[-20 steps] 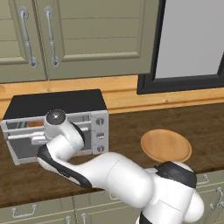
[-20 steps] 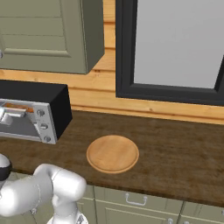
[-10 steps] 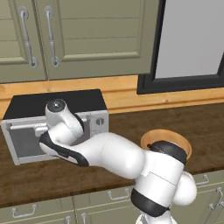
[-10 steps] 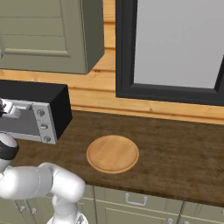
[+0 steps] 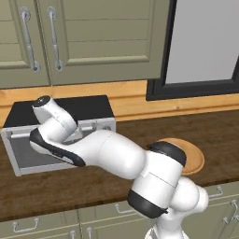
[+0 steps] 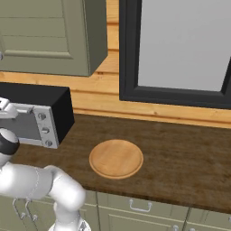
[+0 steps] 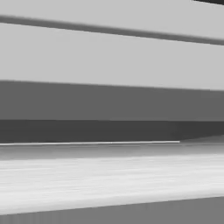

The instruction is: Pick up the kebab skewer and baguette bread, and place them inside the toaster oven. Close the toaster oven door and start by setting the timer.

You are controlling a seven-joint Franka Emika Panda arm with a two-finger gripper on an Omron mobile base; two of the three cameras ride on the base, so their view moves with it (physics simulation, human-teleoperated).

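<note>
In the left base view the toaster oven (image 5: 60, 135) stands on the dark wooden table (image 5: 93, 186) at the left, under the green wall cupboards (image 5: 84, 42), its black top showing behind the arm. The toaster oven door (image 5: 28, 156) appears raised against the front of the box, its dark glass facing out, though the white arm (image 5: 107, 156) crosses in front of it and hides the right part of the front. The hand end of the arm sits close against the oven's upper front, and the pincer itself is hidden there, so this view does not show its fingers. A round wooden plate (image 5: 193, 158) lies on the table to the right, partly behind the arm's dark joint. In the right base view the oven (image 6: 36, 117) sits at the left edge with its three round knobs (image 6: 43, 130) stacked at its right side, and the wooden plate (image 6: 116, 158) lies bare on the table (image 6: 180, 167), well apart from the oven, below the dark-framed window (image 6: 180, 49). The hand view shows flat grey and silver bands very close to the camera; what they are cannot be told. The pincer's jaws stand released, wide apart, grasping nothing.
</note>
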